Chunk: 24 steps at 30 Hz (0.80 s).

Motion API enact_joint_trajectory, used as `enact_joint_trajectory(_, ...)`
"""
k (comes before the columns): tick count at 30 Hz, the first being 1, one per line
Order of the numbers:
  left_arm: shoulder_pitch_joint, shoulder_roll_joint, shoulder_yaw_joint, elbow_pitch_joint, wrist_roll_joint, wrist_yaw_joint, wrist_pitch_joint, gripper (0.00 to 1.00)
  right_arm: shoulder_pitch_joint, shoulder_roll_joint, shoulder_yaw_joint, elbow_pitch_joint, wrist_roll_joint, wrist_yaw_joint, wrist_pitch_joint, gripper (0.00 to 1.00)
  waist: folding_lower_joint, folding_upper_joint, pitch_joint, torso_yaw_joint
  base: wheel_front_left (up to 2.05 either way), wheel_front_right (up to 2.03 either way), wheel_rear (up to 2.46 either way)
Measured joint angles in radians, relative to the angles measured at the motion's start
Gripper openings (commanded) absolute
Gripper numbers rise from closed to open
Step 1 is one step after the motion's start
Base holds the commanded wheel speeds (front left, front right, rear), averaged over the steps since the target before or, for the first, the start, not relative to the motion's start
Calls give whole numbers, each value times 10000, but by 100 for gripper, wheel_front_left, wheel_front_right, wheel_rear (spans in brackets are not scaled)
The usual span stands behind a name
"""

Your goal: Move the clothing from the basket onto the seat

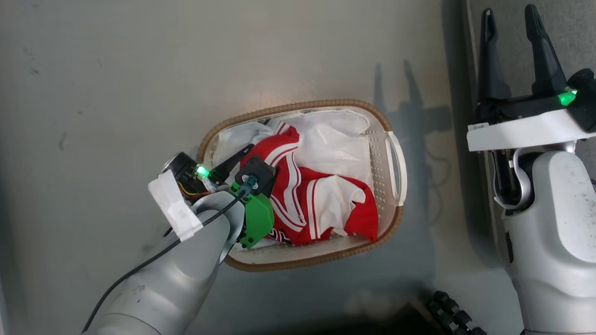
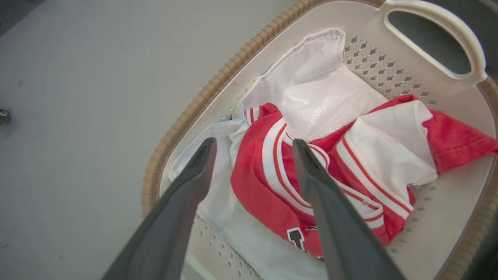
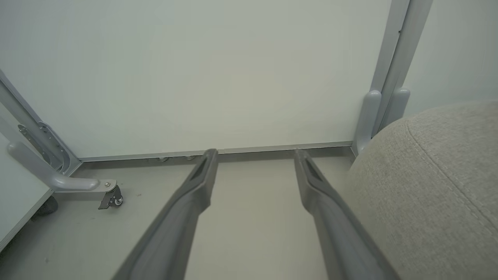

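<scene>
The basket (image 1: pixel 326 103), oval and white with a brown woven-look rim (image 2: pixel 218 83), stands on the grey floor. Inside lies the clothing (image 1: pixel 321 204), crumpled red jerseys with white stripes (image 2: pixel 264 182) and dark lettering, on a white liner sheet (image 2: pixel 315 93). My left gripper (image 2: pixel 253 142) is open, angled down over the basket's left end, its fingers straddling a red fold with nothing between them. My right gripper (image 1: pixel 509 11) is open and empty at the right, fingers pointing away. Beside it is the seat (image 3: pixel 428 186), a grey fabric cushion with a stitched seam (image 1: pixel 582 28).
A pale wall panel closes the far side, with a grey post (image 3: pixel 385 97) by the seat. A wheeled frame leg with a caster (image 3: pixel 111 196) stands at the left. A black ridged object (image 1: pixel 447 311) lies near the bottom edge. Open grey floor (image 1: pixel 116 93) spreads left of the basket.
</scene>
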Motion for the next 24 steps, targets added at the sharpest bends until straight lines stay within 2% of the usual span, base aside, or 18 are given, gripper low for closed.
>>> enact_joint_trajectory(8,-734,2,-554,945,-73,495,775,100,-288,0,349,-138,570,0,0,100,0,0,1242,-646,0,0,0)
enact_joint_trajectory(18,-1195,4,-600,1789,-439,1592,1101,100,-367,0,598,-146,886,0,0,100,0,0,2037,-1361,0,0,0)
enact_joint_trajectory(21,-1217,0,-662,1904,-548,1624,1206,100,-367,0,648,-144,911,0,0,100,0,0,2131,-1455,0,0,0)
enact_joint_trajectory(22,-1216,0,-686,1904,-566,1613,1233,60,-366,2,660,-144,915,0,0,100,-1,0,2139,-1468,0,0,0)
enact_joint_trajectory(23,-1213,6,-725,1875,-612,1567,1233,36,-366,0,663,-140,920,0,0,100,0,0,2135,-1471,0,0,0)
enact_joint_trajectory(24,-1197,10,-759,1818,-677,1511,1227,0,-366,2,665,-132,920,0,0,100,-1,0,2121,-1466,0,0,0)
